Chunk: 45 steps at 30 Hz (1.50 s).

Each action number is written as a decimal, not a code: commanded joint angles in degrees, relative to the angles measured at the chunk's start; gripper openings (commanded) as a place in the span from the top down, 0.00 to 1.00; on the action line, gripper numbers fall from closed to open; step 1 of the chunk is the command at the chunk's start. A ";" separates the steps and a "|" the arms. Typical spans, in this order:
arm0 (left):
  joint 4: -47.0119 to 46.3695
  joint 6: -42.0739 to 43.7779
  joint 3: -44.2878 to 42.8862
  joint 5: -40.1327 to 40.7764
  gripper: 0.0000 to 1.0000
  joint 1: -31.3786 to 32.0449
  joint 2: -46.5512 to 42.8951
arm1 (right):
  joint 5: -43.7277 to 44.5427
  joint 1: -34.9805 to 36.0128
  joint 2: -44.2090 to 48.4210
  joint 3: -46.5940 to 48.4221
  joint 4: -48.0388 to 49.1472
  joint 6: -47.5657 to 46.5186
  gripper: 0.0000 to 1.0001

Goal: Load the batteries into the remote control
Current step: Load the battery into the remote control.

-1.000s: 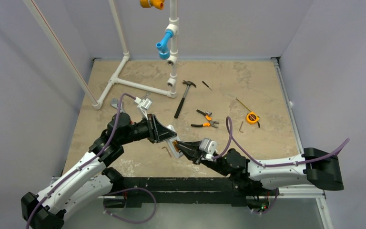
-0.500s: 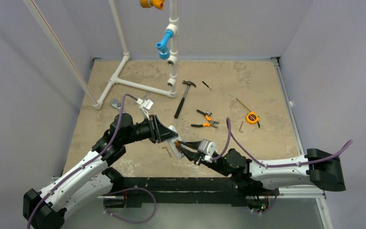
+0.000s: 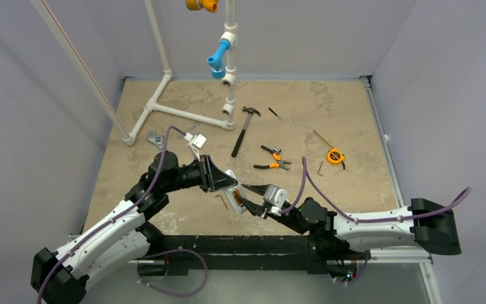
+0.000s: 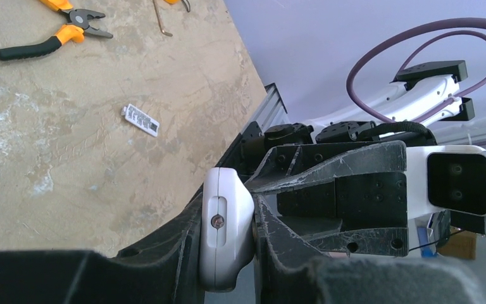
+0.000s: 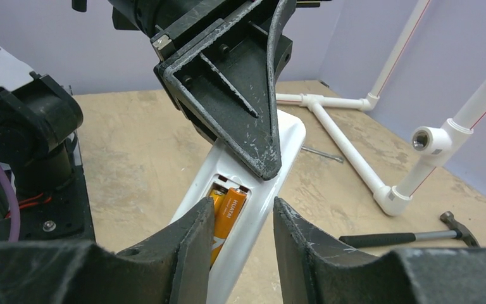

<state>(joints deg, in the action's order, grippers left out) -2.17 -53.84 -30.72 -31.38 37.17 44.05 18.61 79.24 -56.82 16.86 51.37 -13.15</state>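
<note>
Your left gripper point(image 4: 228, 212) is clamping the remote control point(image 5: 289, 136) through its thickness, recess facing the right arm. The batteries point(image 5: 228, 212) are lying lengthwise in that recess, dead ahead of your right gripper point(image 5: 243, 204) - its fingers are spread, straddling the remote's near end - so I'm guessing the right arm is seating them.

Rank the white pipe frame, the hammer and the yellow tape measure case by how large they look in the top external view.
1. white pipe frame, largest by far
2. hammer
3. yellow tape measure case, smallest
The frame's upright rises toward the camera and looks bigger for it, but the order holds.
</note>
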 commanded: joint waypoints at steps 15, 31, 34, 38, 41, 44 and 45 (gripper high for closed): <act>-6.87 -2.52 1.28 -5.54 1.00 0.55 1.04 | -2.29 -0.67 1.10 -2.27 0.23 -0.80 0.47; -8.86 -2.67 3.47 -6.26 1.00 0.54 3.02 | -8.64 -0.66 2.92 -1.61 1.68 -0.32 0.34; -8.81 -2.68 3.64 -7.31 1.00 0.60 3.34 | -13.95 -0.67 5.23 -1.34 -0.62 -2.48 0.26; -8.84 -2.59 3.85 -8.92 1.00 0.55 3.85 | -17.64 -0.65 10.53 2.44 -14.07 -4.81 0.25; -8.76 -2.58 4.12 -9.27 1.00 0.56 3.94 | -16.85 -0.67 14.07 6.22 -25.67 -4.24 0.28; -8.73 -2.75 4.12 -9.70 1.00 0.56 3.94 | -13.34 -0.73 15.87 10.74 -34.29 -0.14 0.38; -8.72 -2.76 4.17 -9.87 1.00 0.62 3.87 | -11.18 -0.74 16.05 12.55 -37.91 1.27 0.39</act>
<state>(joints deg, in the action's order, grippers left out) -7.11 -56.03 -26.59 -39.11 37.54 48.12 3.51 78.63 -42.85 22.06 28.51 -15.70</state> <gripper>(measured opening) 0.255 0.641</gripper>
